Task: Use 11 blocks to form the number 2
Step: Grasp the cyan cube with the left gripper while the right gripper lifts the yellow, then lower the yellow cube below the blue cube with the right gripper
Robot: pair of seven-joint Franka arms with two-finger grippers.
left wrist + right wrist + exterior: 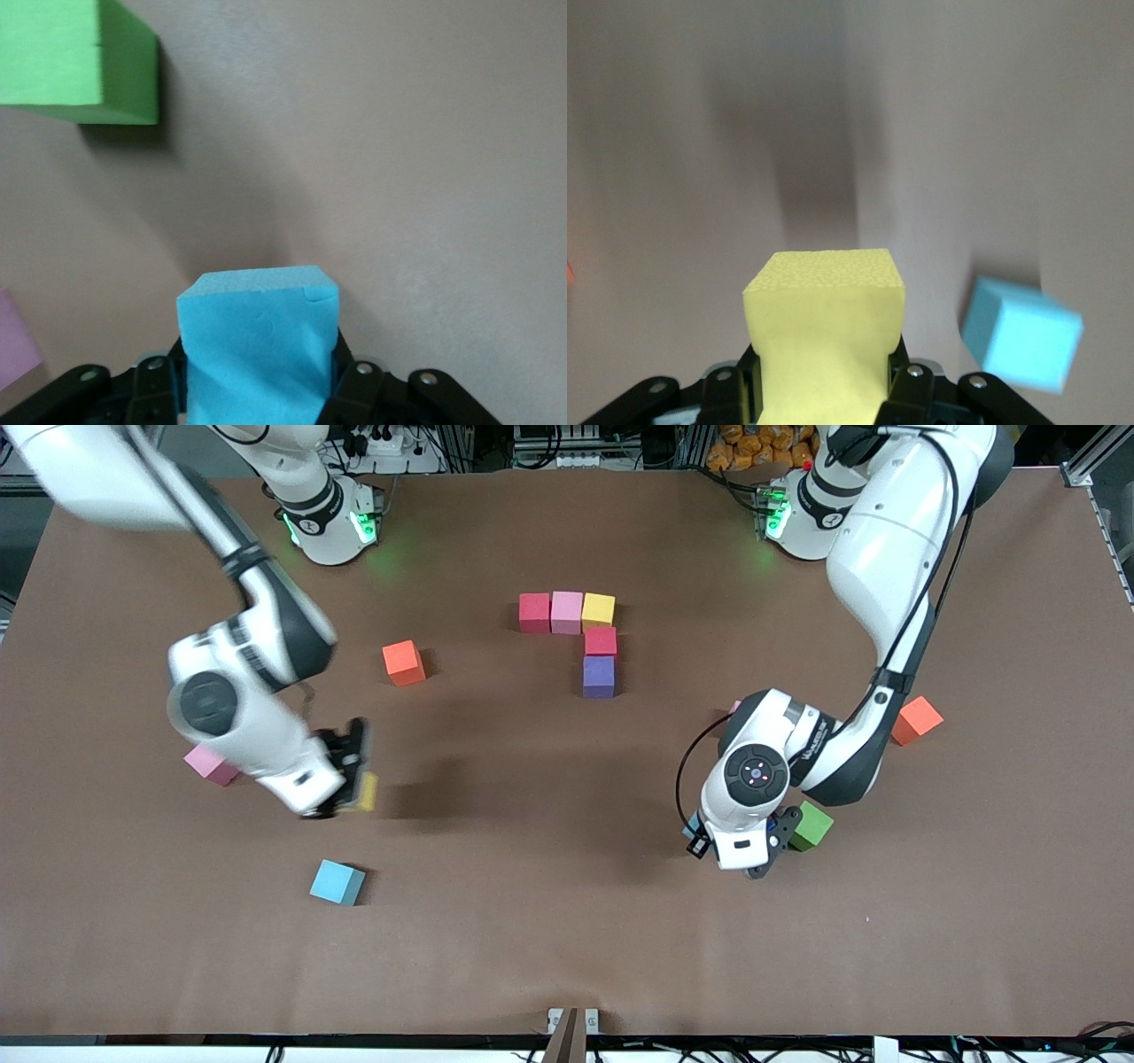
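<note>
- Clamped tight between the fingers of the left gripper: light blue block, low over the table, just beside green block.
- Closed likewise on yellow block: right gripper, aloft toward the right arm's end, near loose pink block.
- Second light blue block loose, nearer the front camera.
- Red, pink, yellow row placed; red and purple column below its yellow end.
- Two orange cubes apart.

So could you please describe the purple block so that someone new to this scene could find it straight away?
Start at the group of five touching blocks in the middle of the table, nearer the robots' bases. A row of three has a short column running from its yellow block toward the front camera. The purple block ends that column, below a red block, the only purple one visible.
</note>
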